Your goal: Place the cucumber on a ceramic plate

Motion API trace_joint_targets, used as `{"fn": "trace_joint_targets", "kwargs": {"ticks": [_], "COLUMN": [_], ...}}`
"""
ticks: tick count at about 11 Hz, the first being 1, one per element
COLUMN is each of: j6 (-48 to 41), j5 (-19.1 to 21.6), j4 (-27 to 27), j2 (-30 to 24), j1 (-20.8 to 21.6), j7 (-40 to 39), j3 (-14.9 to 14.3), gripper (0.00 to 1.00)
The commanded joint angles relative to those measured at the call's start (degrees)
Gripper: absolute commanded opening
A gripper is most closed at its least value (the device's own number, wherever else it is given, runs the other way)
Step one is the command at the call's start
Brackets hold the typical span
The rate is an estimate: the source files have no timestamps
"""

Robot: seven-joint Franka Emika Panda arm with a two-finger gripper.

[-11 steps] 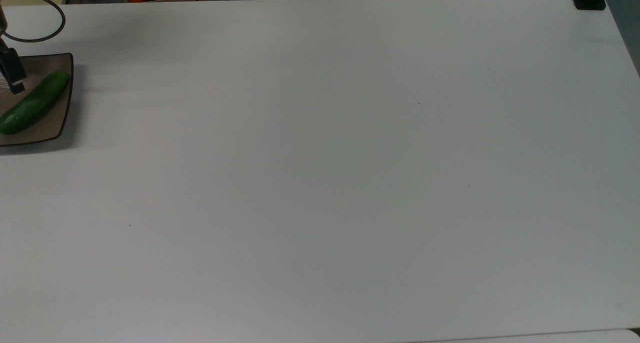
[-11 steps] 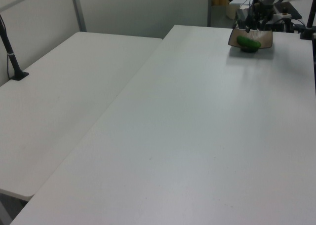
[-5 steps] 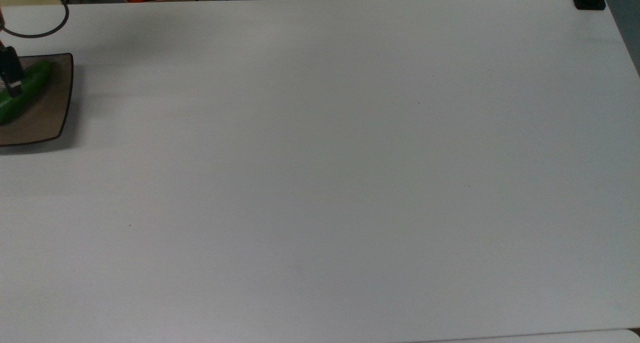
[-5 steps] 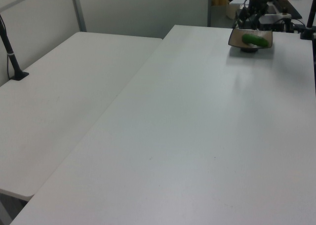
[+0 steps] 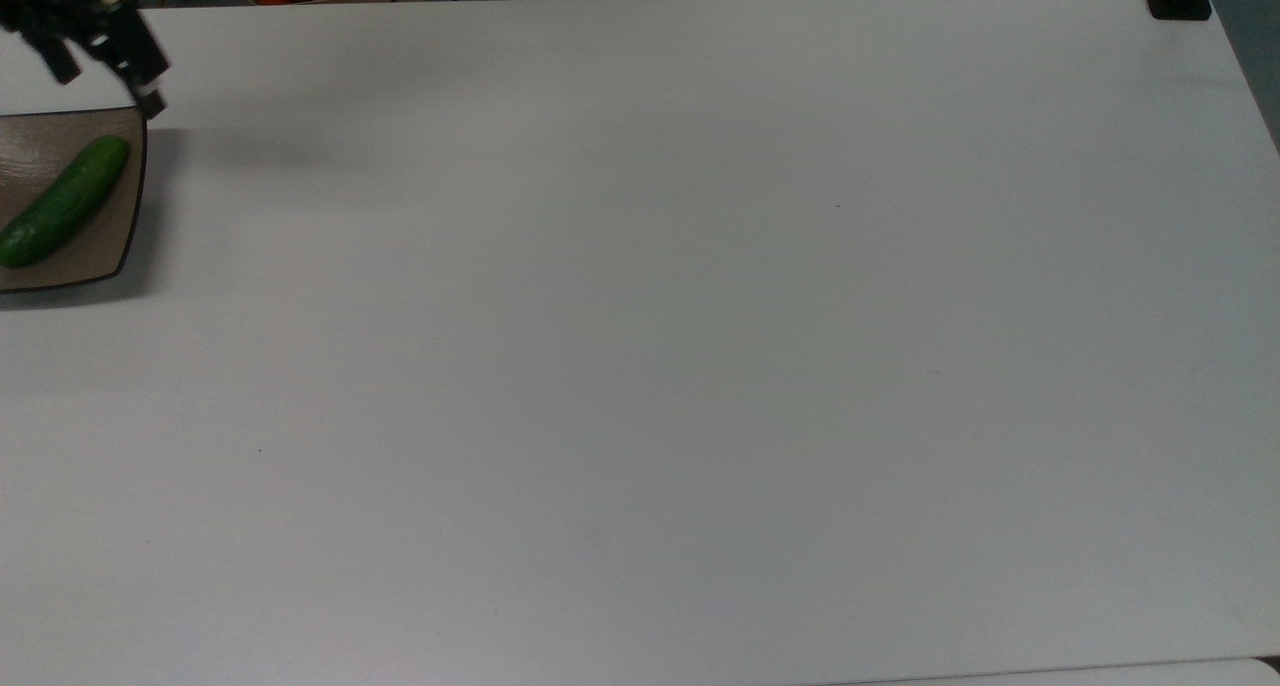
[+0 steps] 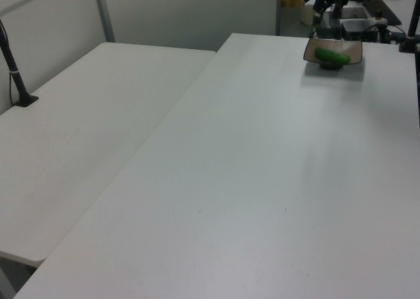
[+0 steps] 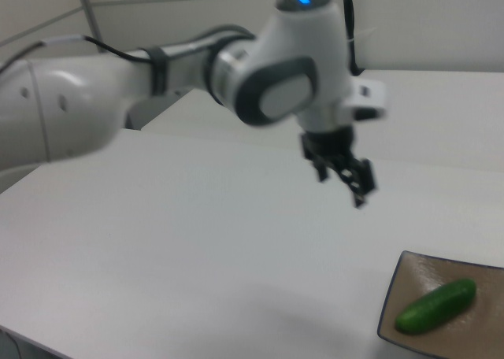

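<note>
Cucumber (image 7: 436, 305), one, lies on one plate (image 7: 411, 279), below the gripper (image 7: 341, 178) and toward the right view's right, not touching it. Gripper fingers spread apart, holding nothing.

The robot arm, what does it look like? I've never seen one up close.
The arm is made of smooth, rounded white shells with a grey oval panel at the wrist joint and dark rings between segments. A small blue light glows on top of the wrist. A thin dark cable runs along it. The gripper at its end is black, with two short fingers.
</note>
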Motion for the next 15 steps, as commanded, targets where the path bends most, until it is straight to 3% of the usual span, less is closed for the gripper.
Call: {"fn": "trace_joint_targets", "kwargs": {"ticks": [1,8,15], "j6": [-10.48,-14.02,-7.35], "j5": [-7.15,-6.73,-6.55], "j4": [-2.25,-3.83,-10.08], "j2": [-5.16,-11.40,-14.13], "j1": [10.25,27.12,28.38], "j7": [8.96,13.64,11.88], "j3": [-0.29,0.06,-0.12], "gripper": [1.00,1.00,1.00]}}
